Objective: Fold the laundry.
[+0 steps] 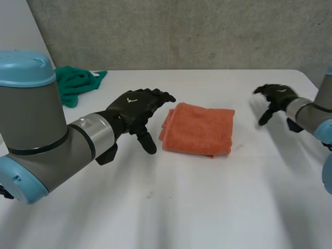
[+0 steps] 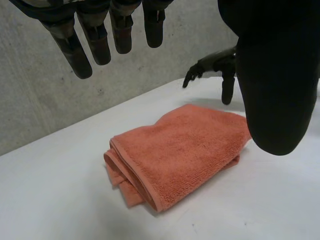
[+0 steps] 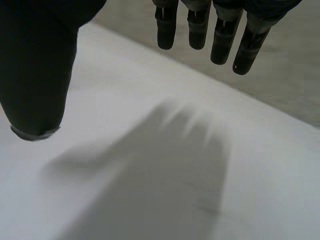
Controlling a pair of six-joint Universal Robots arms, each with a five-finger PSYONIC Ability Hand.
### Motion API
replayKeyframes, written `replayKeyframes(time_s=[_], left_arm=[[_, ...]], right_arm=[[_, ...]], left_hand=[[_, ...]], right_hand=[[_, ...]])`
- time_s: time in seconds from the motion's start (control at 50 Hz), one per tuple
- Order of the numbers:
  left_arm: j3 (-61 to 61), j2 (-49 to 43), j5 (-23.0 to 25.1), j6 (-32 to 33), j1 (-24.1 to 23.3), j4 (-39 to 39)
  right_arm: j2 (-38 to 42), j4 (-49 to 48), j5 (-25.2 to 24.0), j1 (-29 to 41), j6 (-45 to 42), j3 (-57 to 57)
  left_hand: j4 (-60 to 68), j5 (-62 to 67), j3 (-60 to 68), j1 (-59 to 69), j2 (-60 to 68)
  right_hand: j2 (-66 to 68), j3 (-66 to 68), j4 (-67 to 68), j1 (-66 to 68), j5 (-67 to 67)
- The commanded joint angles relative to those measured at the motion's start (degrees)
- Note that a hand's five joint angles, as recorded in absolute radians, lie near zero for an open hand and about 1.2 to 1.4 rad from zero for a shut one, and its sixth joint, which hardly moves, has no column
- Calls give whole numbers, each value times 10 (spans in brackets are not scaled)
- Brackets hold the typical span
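Note:
A folded orange towel (image 1: 198,128) lies flat in the middle of the white table (image 1: 171,207). My left hand (image 1: 136,111) hovers just left of it, fingers straight and spread, holding nothing. In the left wrist view the orange towel (image 2: 180,150) lies below the fingers (image 2: 95,40) and thumb (image 2: 275,90). My right hand (image 1: 277,98) hangs open over bare table at the far right, well clear of the towel. It also appears beyond the towel as the right hand (image 2: 215,67) in the left wrist view. In the right wrist view its fingers (image 3: 215,30) are straight above bare table.
A crumpled green cloth (image 1: 77,83) lies at the table's back left, near the grey wall (image 1: 181,31). The table's far edge runs behind the towel.

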Motion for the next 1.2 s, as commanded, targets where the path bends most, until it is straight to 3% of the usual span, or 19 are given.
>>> replayKeyframes(time_s=[0.02, 0.16, 0.3, 0.46, 0.7, 0.88, 1.2], left_arm=[[-3, -3, 0, -8, 0, 0], [-3, -1, -5, -8, -1, 1], [-3, 4, -38, -8, -5, 11], [-6, 5, -40, -8, -5, 15], [-9, 13, -40, -9, -5, 18], [-11, 18, -39, -9, -5, 18], [-17, 29, -39, -9, -3, 18]], right_arm=[[-98, -13, -19, 47, -87, 200], [-173, -153, -21, 68, -86, 360], [-214, -239, -11, 83, -85, 444], [-223, -247, 19, 106, -66, 474], [-238, -304, 16, 133, -75, 533], [-283, -357, 22, 186, -76, 590], [-286, -352, 68, 284, -73, 597]], left_hand=[[0, -11, -5, 9, -1], [0, -11, -5, 9, -1], [0, -11, -5, 9, -1], [0, -11, -5, 9, -1], [-2, -12, -7, 7, -3], [-2, -12, -7, 7, -3], [-2, -12, -7, 7, -3]], right_hand=[[-24, -21, -34, -15, -36], [-24, -21, -34, -15, -36], [-24, -21, -34, -15, -36], [-24, -21, -34, -15, -36], [-24, -21, -34, -15, -36], [-24, -21, -34, -15, -36], [-24, -21, -34, -15, -36]])
